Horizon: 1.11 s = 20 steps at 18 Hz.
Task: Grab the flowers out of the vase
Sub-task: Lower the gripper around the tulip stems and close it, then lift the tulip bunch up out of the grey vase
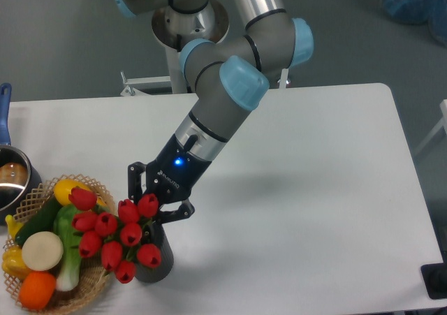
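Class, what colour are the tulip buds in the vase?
Red, on green stems; the flowers show clearly in the fixed camera view, above the dark grey vase.

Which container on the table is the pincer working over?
The dark grey vase holding the red flowers; the pincer sits right above it. The wicker basket and the blue-handled pot lie further left.

Left of the vase (156,262), passage is blocked: the wicker basket (87,284) of toy vegetables sits just beside it, overhung by the flowers (115,235). The pot (12,179) stands farther left. The table (314,189) right of the vase is open.
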Motion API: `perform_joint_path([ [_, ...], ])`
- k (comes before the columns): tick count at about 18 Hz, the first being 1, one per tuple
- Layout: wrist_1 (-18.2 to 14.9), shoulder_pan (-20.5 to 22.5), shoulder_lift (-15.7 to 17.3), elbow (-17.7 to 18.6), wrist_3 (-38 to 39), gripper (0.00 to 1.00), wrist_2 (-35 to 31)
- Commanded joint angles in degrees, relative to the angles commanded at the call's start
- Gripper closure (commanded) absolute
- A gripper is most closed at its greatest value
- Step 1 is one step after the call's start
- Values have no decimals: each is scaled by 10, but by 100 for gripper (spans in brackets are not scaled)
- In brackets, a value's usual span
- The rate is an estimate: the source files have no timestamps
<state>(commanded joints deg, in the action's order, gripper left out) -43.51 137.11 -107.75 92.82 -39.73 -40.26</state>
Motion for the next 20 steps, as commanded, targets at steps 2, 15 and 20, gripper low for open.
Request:
perform_joint_path([
  [2, 0, 1, 4, -7, 18, 100, 15],
  [15, 0, 30, 13, -43, 52, 100, 57],
  [20, -1, 38, 21, -57, 72, 100, 57],
])
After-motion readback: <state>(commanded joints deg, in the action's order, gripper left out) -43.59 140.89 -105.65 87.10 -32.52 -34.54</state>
